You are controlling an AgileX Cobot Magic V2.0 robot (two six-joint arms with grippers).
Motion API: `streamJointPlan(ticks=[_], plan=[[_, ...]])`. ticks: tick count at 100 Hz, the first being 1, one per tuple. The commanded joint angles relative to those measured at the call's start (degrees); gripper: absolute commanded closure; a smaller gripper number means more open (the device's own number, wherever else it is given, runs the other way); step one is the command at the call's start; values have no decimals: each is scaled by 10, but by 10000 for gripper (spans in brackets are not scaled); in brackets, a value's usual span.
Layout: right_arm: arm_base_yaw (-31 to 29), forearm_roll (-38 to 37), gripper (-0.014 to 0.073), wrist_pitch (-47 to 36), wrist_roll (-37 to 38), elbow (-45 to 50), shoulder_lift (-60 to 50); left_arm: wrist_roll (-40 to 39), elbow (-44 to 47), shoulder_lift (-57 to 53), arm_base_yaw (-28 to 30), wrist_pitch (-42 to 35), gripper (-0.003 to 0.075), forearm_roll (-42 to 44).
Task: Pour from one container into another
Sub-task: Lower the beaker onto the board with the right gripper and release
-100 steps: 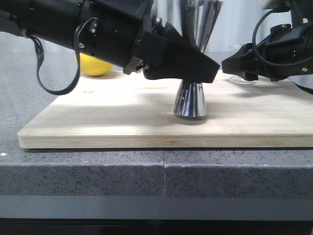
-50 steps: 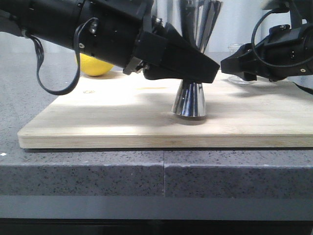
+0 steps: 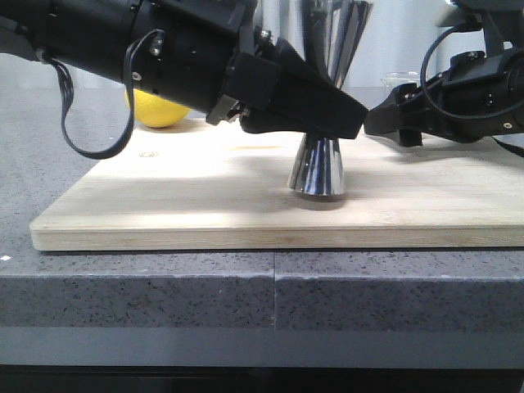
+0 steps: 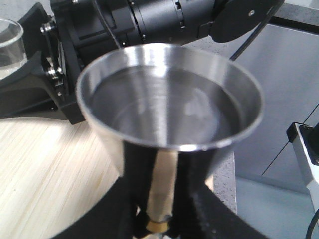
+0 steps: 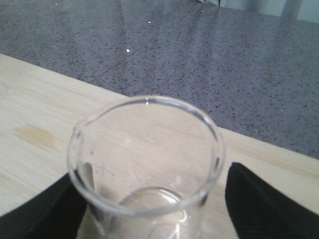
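The left claw (image 3: 348,123) grips the jigger (image 3: 318,168) at its waist, mid-board (image 3: 164,196). The right claw (image 3: 381,123), at 3 o'clock, flanks the beaker (image 5: 144,164); grip unclear. A lemon (image 3: 160,110) sits at 10 o'clock. No readable writing.

The jigger (image 3: 321,168) is observed as mirror-bright silver steel, with a thin gold band at its waist. The beaker (image 5: 146,169) is noted as clear, colourless glass. Both grippers are recorded as matte black. The board (image 3: 205,196) is pale wood with fine grain. The tabletop (image 3: 147,286) is speckled dark grey. A yellow fruit (image 3: 160,110) is noted.
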Motion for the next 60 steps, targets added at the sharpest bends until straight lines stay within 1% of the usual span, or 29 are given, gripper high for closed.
streamJointPlan(ticks=[1,60], plan=[[-4,13,53,-39,0,-11,-26,-4,-19,-32,0,-30,662,-18],[-4,15,53,-39,0,-11,-142,-4,-19,-32,0,-30,662,-18]])
